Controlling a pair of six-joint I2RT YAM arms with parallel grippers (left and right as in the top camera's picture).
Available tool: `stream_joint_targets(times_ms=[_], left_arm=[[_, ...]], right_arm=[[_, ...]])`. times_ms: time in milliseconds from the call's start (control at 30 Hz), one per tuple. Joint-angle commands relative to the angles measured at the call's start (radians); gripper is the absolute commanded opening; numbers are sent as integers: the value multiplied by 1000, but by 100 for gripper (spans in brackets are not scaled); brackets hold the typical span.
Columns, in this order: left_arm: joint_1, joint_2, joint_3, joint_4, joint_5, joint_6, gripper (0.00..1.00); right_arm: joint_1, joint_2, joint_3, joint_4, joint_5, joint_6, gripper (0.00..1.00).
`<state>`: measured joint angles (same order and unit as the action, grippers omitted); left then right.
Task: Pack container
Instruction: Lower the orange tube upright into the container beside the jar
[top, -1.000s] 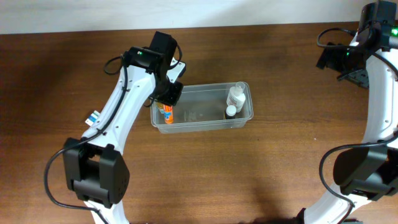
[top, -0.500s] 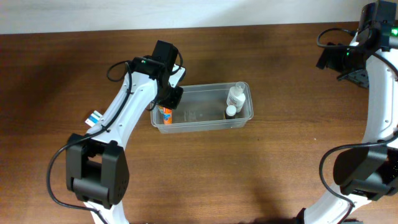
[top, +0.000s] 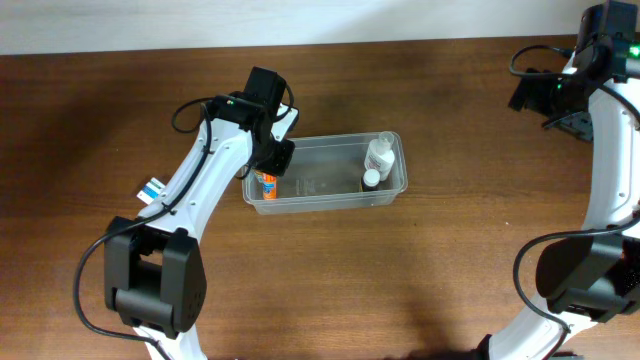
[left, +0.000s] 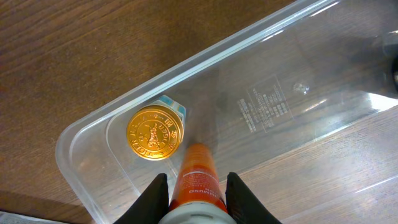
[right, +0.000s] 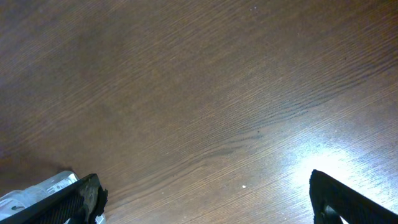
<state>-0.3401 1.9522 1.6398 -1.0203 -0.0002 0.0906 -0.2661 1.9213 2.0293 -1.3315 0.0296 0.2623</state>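
The clear plastic container (top: 330, 192) lies mid-table and fills the left wrist view (left: 323, 56). My left gripper (top: 272, 160) is over its left end, shut on an orange tube (left: 198, 180) that points down into the tub. Beside the tube's tip stands a jar with a gold lid (left: 155, 132). The orange tube (top: 267, 183) also shows in the overhead view. A white bottle and a dark one with a white cap stand at the container's right end. My right gripper (top: 567, 112) is open and empty at the far right, over bare table in the right wrist view (right: 205, 205).
A small white and blue item (top: 151, 188) lies on the table left of the left arm. The wooden table (top: 420, 270) runs to a pale wall edge at the back. The container's end with the white bottle shows at the lower left of the right wrist view (right: 37, 193).
My left gripper has moved slightly toward the near side and lower into the container's left end with the orange tube. The right arm has not moved.
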Motion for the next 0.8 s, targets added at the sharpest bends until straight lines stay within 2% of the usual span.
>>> stream_joint_targets(times_ms=[0,767], left_arm=[[0,18,-37,-7,-23,20,1],[0,-2,-37,23,-79,20,1]], right_arm=[[-5,-28,18,0,9,8,98],[-5,-28,18,0,9,8,98]])
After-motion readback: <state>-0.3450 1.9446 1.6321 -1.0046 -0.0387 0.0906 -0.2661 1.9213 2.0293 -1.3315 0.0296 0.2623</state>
